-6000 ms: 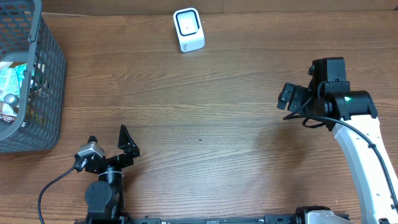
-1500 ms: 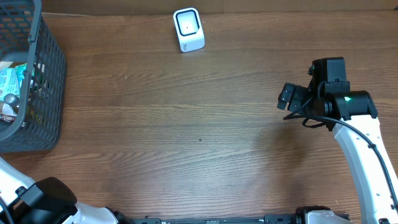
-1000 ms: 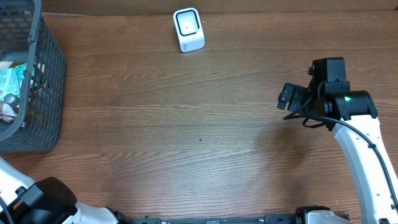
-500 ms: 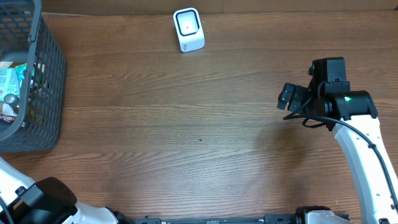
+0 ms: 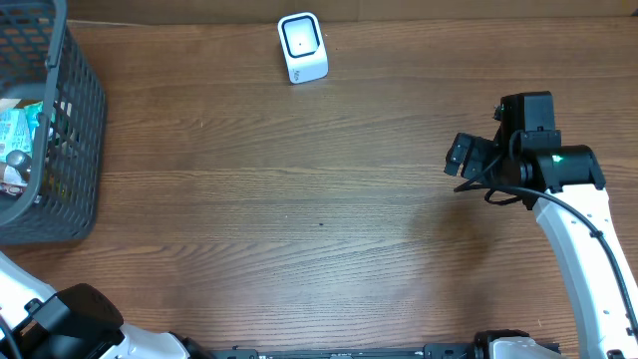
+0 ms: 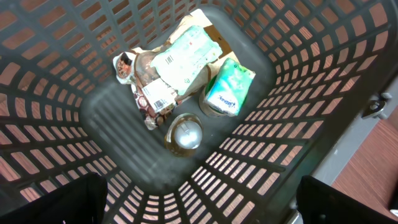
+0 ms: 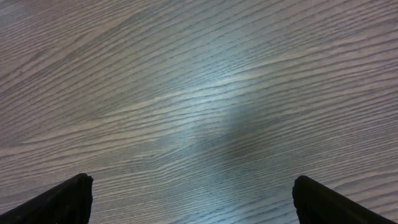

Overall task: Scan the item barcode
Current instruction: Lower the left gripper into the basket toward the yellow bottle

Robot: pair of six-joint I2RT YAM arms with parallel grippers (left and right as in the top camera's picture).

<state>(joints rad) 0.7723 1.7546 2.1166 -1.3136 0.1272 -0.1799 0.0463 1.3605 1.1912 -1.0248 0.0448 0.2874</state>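
The white barcode scanner [image 5: 302, 47] stands at the table's far edge. The items lie in the grey basket [image 5: 75, 120] at the left. In the left wrist view I look down into the basket [image 6: 298, 68]. It holds a green-white pouch [image 6: 186, 53], a teal packet [image 6: 229, 87], a brown wrapper with a barcode label [image 6: 155, 96] and a round shiny lid [image 6: 185, 132]. My left gripper [image 6: 199, 199] hangs open above them, holding nothing. My right gripper [image 5: 464, 160] hovers open and empty over bare wood [image 7: 199, 93] at the right.
The basket's slotted walls rise on all sides of the items. The left arm's body [image 5: 60, 324] sits at the front left corner of the overhead view. The white right arm [image 5: 588, 249] runs along the right edge.
Six seconds ago the left gripper sat near the table's front; the arm has since swung left over the basket. Nothing has moved in the last second and a half.
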